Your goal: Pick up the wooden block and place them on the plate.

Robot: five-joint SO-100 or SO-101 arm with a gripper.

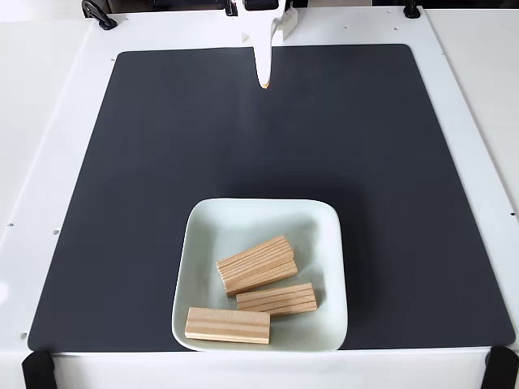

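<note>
I'm looking at my gripper at the far edge of the dark mat, well away from the plate. One white finger hangs down to a point with a small orange tip; whether the jaws stand apart or closed I cannot tell from this angle, and I see nothing held between them.

Moving out toward the plate: three wooden blocks rest inside it. One lies tilted near the plate's centre and looks thick enough to be two stacked, though I can't confirm that. A second sits just on the near side of it, touching or nearly so. A third lies at the plate's near-left corner, against the rim.

I judge these blocks light, rigid, and dry, with raw wood giving decent friction. They shouldn't crush or slip. If I had to take one, I'd close across its narrow width at mid-length, with the fingers square to the long sides.

The plate itself looks glazed and smooth, so blocks could slide on it, and its raised rim would crowd a finger near the corner block.

Beyond the plate, the mat is flat and matte on a white table, with black clamps at the table corners.
</note>
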